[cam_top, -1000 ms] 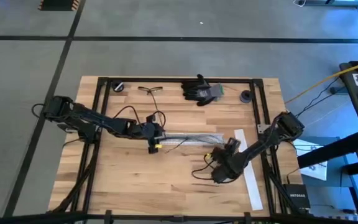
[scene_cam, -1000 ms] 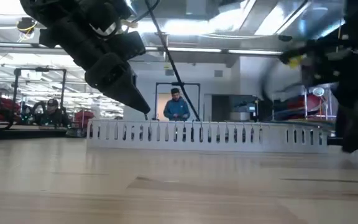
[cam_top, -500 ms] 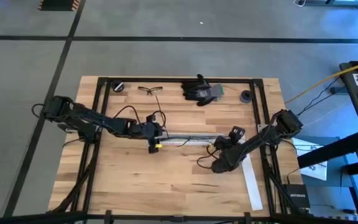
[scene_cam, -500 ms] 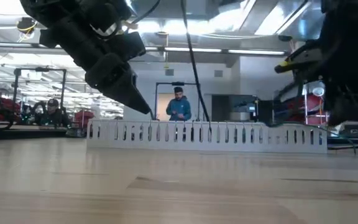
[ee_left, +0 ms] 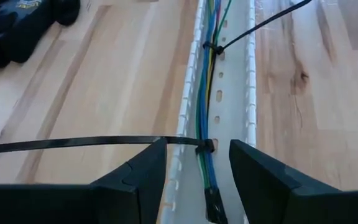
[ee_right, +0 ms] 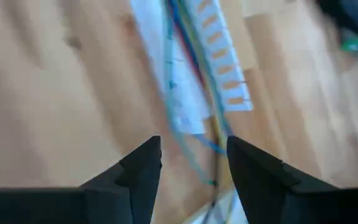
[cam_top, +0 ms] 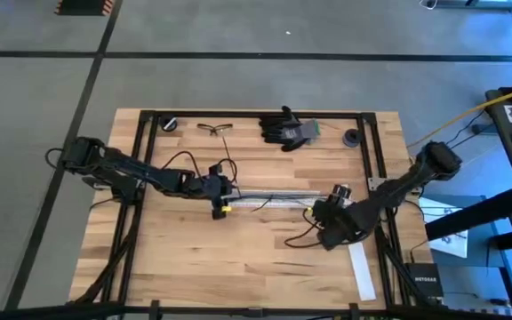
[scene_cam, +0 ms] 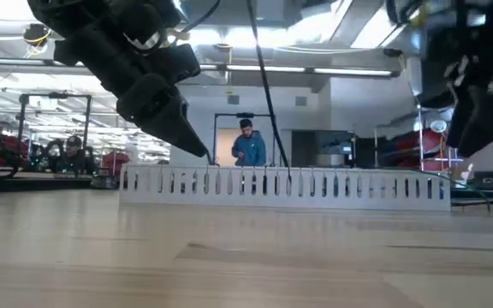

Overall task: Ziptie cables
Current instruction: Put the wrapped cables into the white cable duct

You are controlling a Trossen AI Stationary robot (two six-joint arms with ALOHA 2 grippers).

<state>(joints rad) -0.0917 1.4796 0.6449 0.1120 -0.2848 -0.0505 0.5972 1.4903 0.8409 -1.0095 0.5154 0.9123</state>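
Note:
The cables (ee_left: 205,93), blue, green and yellow, run along a white perforated channel (cam_top: 278,197) in the middle of the table. Two black zipties bind them: one (ee_left: 206,146) with its tail lying out sideways, one (ee_left: 213,48) farther along with its tail slanting up. My left gripper (ee_left: 197,144) is open at the channel's left end (cam_top: 220,206), one finger on either side of the channel, over the nearer ziptie. My right gripper (ee_right: 192,140) is open above the channel's right end (cam_top: 320,216), where cable ends stick out.
A second white strip (cam_top: 358,258) lies near the right edge. Black gloves (cam_top: 287,127), safety glasses (cam_top: 213,129) and two small black round objects (cam_top: 169,124) (cam_top: 352,138) lie along the far edge. A person (scene_cam: 248,147) stands in the room behind.
My right gripper has risen and moved toward the table's far edge and somewhat right, from the near side to the channel's right end. The thin black tail standing above the channel has swung more upright.

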